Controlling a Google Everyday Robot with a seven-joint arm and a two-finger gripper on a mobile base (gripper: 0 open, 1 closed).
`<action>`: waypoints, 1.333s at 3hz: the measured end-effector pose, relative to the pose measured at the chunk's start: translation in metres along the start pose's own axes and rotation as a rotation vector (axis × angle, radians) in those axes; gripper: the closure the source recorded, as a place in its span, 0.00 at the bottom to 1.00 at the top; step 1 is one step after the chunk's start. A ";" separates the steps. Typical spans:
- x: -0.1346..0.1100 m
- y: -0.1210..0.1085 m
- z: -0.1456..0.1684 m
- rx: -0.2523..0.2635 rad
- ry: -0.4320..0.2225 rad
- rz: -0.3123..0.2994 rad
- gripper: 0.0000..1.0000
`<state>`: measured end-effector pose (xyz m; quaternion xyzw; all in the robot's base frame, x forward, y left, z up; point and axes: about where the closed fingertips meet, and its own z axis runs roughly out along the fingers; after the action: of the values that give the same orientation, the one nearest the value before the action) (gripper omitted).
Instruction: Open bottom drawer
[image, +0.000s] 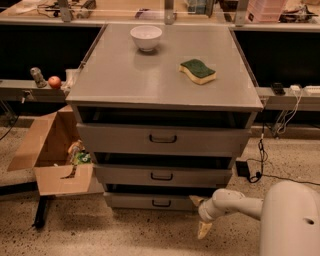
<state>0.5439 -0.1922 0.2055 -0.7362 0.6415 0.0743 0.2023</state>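
The bottom drawer is the narrowest grey front at the foot of the grey cabinet, with a small dark loop handle at its centre. It looks closed. My gripper is low at the drawer's right end, just above the floor, to the right of the handle. It is open and empty. One finger points up-left at the drawer's right corner and the other hangs down toward the floor. My white arm reaches in from the lower right.
The mid drawer and top drawer sit above. A white bowl and a green-yellow sponge lie on the cabinet top. An open cardboard box stands at the left. Cables and a power brick lie at the right.
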 end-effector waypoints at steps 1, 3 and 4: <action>0.006 -0.011 0.017 0.017 0.024 0.036 0.00; 0.012 -0.031 0.035 0.023 -0.006 0.073 0.00; 0.014 -0.037 0.044 0.015 -0.012 0.084 0.00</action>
<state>0.5892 -0.1838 0.1682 -0.7067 0.6711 0.0824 0.2086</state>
